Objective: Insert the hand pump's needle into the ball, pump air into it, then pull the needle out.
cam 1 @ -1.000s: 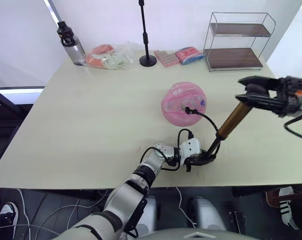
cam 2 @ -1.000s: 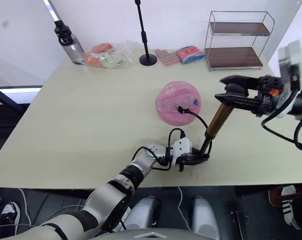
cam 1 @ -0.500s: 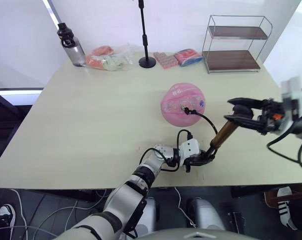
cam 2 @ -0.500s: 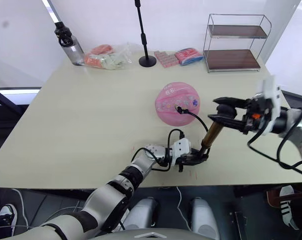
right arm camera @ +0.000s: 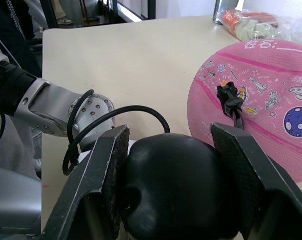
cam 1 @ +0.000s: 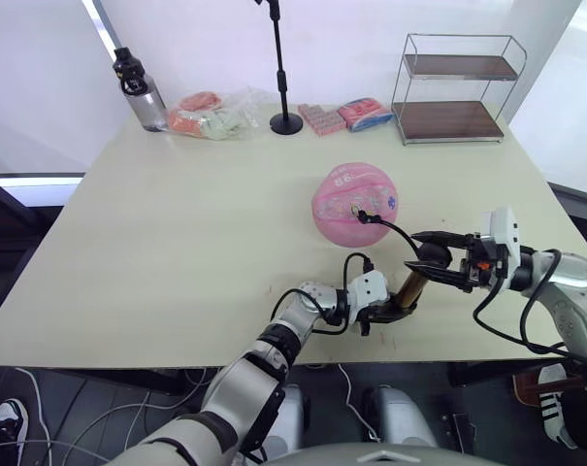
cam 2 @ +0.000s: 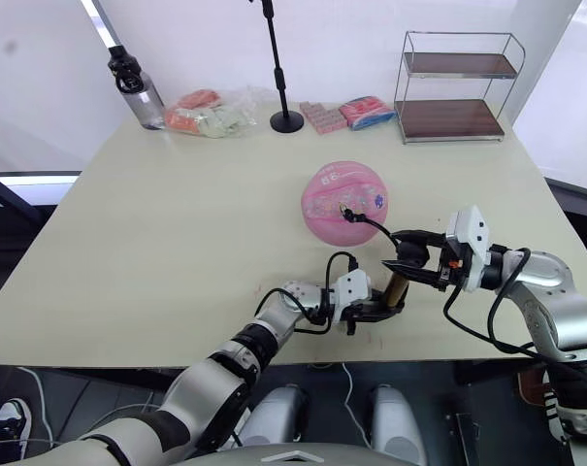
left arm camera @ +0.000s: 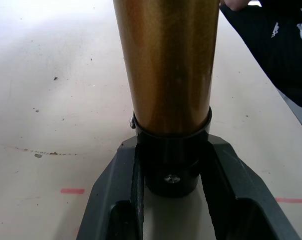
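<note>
The pink ball (cam 1: 356,202) rests mid-table with the needle's black fitting (right arm camera: 228,95) stuck in its valve. A thin black hose (cam 1: 395,230) loops from it down to the hand pump (cam 1: 410,288), of which a short bronze stretch of barrel (left arm camera: 165,65) is visible. My left gripper (cam 1: 398,309) lies low near the table's front edge, shut on the pump's black bottom cap (left arm camera: 170,165). My right gripper (cam 1: 421,252) is shut on the pump's black handle (right arm camera: 175,185), close above the left gripper and just right of the ball.
Along the back edge stand a water bottle (cam 1: 138,87), a bag of packets (cam 1: 211,112), a tall black stand pole (cam 1: 281,68), pink packets (cam 1: 322,116) and a two-tier wire shelf (cam 1: 453,87). The table's front edge (cam 1: 177,354) lies just below the left gripper.
My right gripper has come down and left with the pump handle, toward the left gripper. Much less of the bronze barrel is visible. The left gripper and ball have stayed put.
</note>
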Robot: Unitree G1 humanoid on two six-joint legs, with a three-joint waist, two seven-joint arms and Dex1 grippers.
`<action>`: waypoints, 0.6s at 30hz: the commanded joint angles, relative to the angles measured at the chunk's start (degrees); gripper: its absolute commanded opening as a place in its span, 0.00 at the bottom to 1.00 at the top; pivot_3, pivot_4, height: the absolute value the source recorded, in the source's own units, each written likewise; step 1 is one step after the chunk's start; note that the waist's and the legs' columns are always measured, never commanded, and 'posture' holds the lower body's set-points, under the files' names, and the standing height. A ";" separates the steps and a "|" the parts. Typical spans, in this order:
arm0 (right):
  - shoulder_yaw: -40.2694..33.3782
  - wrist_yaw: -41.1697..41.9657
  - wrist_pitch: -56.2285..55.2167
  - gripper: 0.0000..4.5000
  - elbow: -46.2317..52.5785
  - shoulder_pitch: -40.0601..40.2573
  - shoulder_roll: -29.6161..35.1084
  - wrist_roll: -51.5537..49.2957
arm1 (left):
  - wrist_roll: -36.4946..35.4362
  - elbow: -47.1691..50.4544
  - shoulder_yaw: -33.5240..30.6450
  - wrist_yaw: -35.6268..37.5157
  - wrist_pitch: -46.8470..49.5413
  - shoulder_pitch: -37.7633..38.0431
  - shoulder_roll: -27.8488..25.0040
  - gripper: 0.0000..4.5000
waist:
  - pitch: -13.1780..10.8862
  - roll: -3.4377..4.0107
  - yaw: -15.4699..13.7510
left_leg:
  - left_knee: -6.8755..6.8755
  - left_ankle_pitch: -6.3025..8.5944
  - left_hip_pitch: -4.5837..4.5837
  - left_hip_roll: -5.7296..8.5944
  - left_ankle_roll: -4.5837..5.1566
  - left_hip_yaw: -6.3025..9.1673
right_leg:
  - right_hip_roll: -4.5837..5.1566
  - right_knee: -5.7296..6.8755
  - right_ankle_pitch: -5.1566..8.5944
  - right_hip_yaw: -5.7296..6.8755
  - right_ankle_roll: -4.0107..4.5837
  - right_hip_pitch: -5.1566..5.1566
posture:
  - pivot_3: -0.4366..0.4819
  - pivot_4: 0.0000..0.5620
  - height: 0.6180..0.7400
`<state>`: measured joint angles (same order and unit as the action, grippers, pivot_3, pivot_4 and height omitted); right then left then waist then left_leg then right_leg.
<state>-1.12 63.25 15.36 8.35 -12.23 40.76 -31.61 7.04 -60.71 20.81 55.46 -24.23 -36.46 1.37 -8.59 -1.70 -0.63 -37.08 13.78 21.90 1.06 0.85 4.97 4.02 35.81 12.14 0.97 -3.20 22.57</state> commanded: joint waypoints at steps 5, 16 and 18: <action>-9.28 0.16 13.12 0.47 5.33 -6.69 6.57 -11.02 | 2.92 -3.66 1.50 0.00 2.26 2.40 -1.84 0.24 | -0.32 0.37 -0.07 | -0.01 0.00 0.26 0.09 0.00 -0.02 | 0.05 -0.01 -0.08 -0.03 -0.13 0.24 | 0.48 0.27 1.00; -20.73 -3.28 26.56 0.47 5.30 -17.32 14.33 -24.61 | 2.92 -3.73 1.64 0.42 2.18 2.30 -2.08 0.24 | -0.51 0.52 -0.16 | -0.14 -0.01 0.80 0.30 0.02 0.00 | 0.13 -0.03 -0.12 -0.03 -0.17 0.66 | 0.48 0.27 1.00; -22.06 -3.94 28.13 0.47 4.96 -19.19 15.41 -26.34 | 2.95 -3.75 1.66 0.47 2.13 2.28 -2.16 0.24 | -0.51 0.52 -0.16 | -0.14 -0.01 0.80 0.29 0.02 0.00 | 0.12 -0.02 -0.11 -0.01 -0.17 0.66 | 0.48 0.27 1.00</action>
<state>-17.45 60.65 43.07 12.85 -28.52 54.56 -54.90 6.51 -60.08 20.79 56.16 -24.51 -36.83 1.80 -9.10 -1.18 -0.79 -37.22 13.77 22.70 1.35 0.87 4.97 4.14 35.79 12.03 0.98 -3.37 23.23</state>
